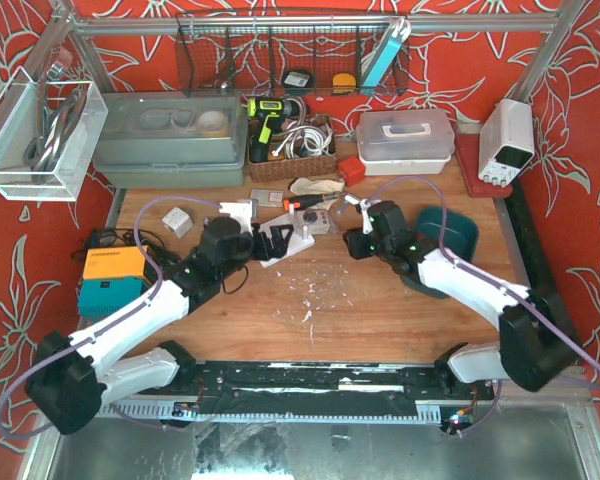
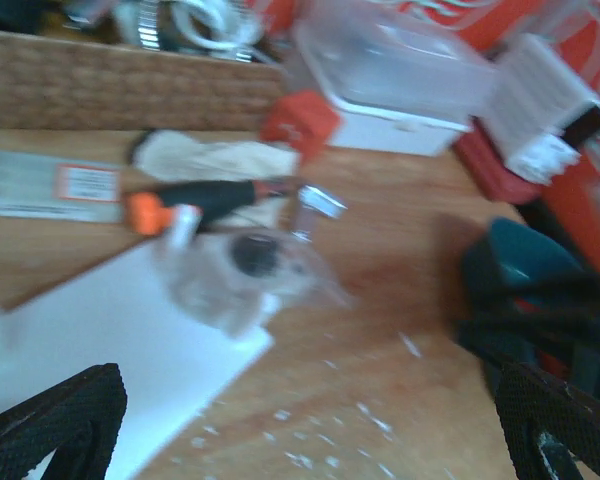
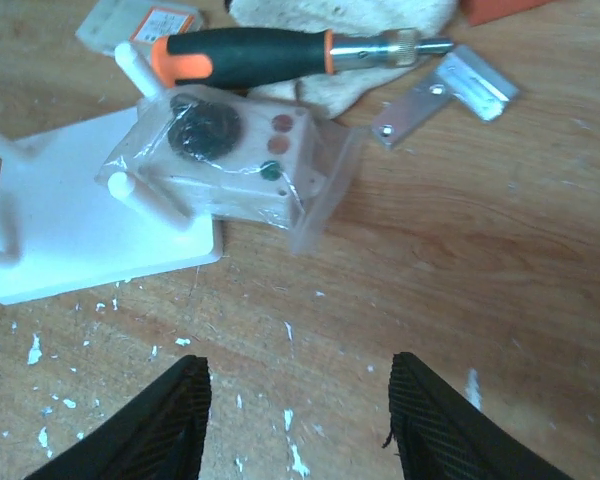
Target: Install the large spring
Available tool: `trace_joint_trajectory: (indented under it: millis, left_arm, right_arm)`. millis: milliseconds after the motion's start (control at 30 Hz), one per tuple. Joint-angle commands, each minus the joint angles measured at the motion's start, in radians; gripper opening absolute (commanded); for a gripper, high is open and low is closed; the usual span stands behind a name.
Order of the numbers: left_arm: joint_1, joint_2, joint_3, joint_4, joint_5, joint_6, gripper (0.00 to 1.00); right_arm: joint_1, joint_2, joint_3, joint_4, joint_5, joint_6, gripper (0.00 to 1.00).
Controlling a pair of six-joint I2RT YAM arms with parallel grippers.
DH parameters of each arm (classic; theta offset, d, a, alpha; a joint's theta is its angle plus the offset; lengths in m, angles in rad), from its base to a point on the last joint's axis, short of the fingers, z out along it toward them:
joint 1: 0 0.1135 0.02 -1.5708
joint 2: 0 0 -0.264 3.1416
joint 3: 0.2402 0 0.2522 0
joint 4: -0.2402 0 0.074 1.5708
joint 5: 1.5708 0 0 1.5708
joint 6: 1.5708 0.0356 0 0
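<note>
Presently, on the wooden bench (image 1: 380, 310), both arms reach toward the far edge, about mid-width. The left gripper (image 2: 305, 440) has its jaws spread wide with nothing between them. The right gripper (image 3: 315, 415) is parted more narrowly, also holding nothing, and hovers over the wood just nearer than the parts. The white pegged plate (image 3: 70, 220) lies flat, with a clear plastic bag (image 3: 315, 205) resting partly on its corner and leaning against one peg. Inside the bag is a white block (image 3: 255, 170) bearing coloured dots, and on top of it a dark coiled piece (image 3: 205, 128), judged to be the large spring, though the film blurs its turns. A screwdriver (image 3: 250, 58) lies just beyond the bag, toward the far edge, with a metal bracket (image 3: 450, 95) beside its tip. Judgement: the step in hand is getting hold of the bag. Take it by the loose film at its free corner, not over the block, so the fingers do not skid on the plastic. Approach low and square to it, keep off the pegs, and steady the plate with the other arm if it drags.
</note>
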Motion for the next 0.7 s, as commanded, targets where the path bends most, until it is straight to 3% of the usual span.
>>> trace_joint_trajectory:
  millis: [0,133,333,667]
  left_arm:
    - [-0.092,-0.056,-0.102,0.182,0.066,0.053,1.0]
    - [-0.137,-0.047,-0.185,0.256,-0.021,0.122,1.0]
    - [-0.147,-0.043,-0.289,0.372,-0.069,0.205,1.0]
    - [-0.147,-0.066,-0.287,0.334,-0.156,0.223,1.0]
  right_arm:
    - [0.004,0.124,0.082,0.007,-0.08,-0.063,0.51]
    - [0.004,0.241,0.139,0.061,-0.146,-0.094,0.43]
    - [0.003,0.382,0.25,-0.002,-0.122,-0.154,0.45]
    - [0.003,0.547,0.357,-0.03,-0.075,-0.215,0.46]
